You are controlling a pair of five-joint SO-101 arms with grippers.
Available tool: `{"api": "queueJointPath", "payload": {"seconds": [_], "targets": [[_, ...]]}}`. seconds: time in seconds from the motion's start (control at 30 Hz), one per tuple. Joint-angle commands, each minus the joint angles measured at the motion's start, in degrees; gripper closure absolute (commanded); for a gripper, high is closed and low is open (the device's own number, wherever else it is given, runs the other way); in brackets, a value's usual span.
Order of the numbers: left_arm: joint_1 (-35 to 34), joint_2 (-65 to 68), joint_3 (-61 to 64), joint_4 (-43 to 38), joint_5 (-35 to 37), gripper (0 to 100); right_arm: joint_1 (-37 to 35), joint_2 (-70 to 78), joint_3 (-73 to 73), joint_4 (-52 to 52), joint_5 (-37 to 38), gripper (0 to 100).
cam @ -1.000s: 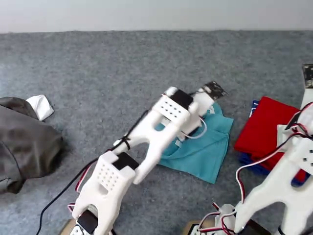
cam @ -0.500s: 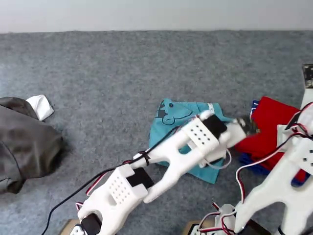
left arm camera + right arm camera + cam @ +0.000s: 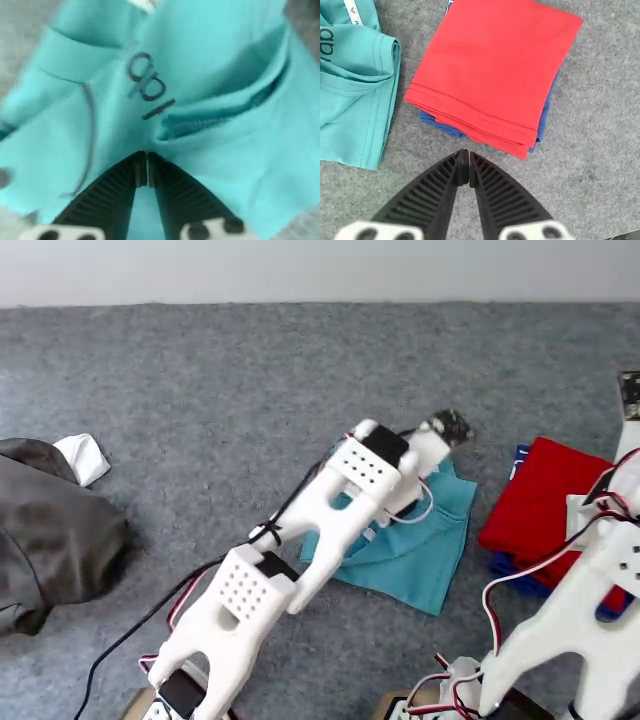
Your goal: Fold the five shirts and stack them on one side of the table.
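Jaws closed on both: left gripper tips meet over part-folded teal shirt at 4 o'clock (pinch unclear), right gripper empty by red shirt atop blue shirt at 3 o'clock; teal fold may or may not be in hand, next needs a final fold, then stacking on red.

surface: grey carpet-like table | backdrop: white wall along far edge

This looks like a robotics lab bench. White arms with perforated plastic shells and exposed red and black wires stand at a table covered in grey felt-like fabric, set against a bare white wall. No household furnishings surround it.
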Motion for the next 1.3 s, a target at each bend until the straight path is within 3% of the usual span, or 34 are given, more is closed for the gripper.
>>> {"api": "queueJointPath", "payload": {"seconds": [0.0, 0.17, 0.43, 0.6, 0.97, 1.27], "targets": [[3.1, 0.0, -2.6, 1.7, 0.4, 99, -0.5, -1.1, -0.4, -0.2, -0.3, 98.6], [10.0, -0.2, -9.0, 9.9, 0.4, 99, -0.5, -1.1, -0.4, -0.2, -0.3, 98.6], [19.2, -8.2, -6.2, 10.0, 0.5, 99, -0.5, -1.4, -0.4, -0.2, -0.2, 98.6], [19.0, -13.1, 0.0, 9.9, 0.5, 99, -0.5, -1.4, -0.4, -0.2, -0.2, 98.6], [-1.1, -24.5, 5.5, 9.9, 0.9, 99, -1.5, -1.1, -0.4, 0.0, -0.6, 98.6], [-19.6, -46.5, 24.7, 9.9, 1.8, 99, -16.3, 2.5, -0.2, -0.3, -3.9, 98.6]]}}
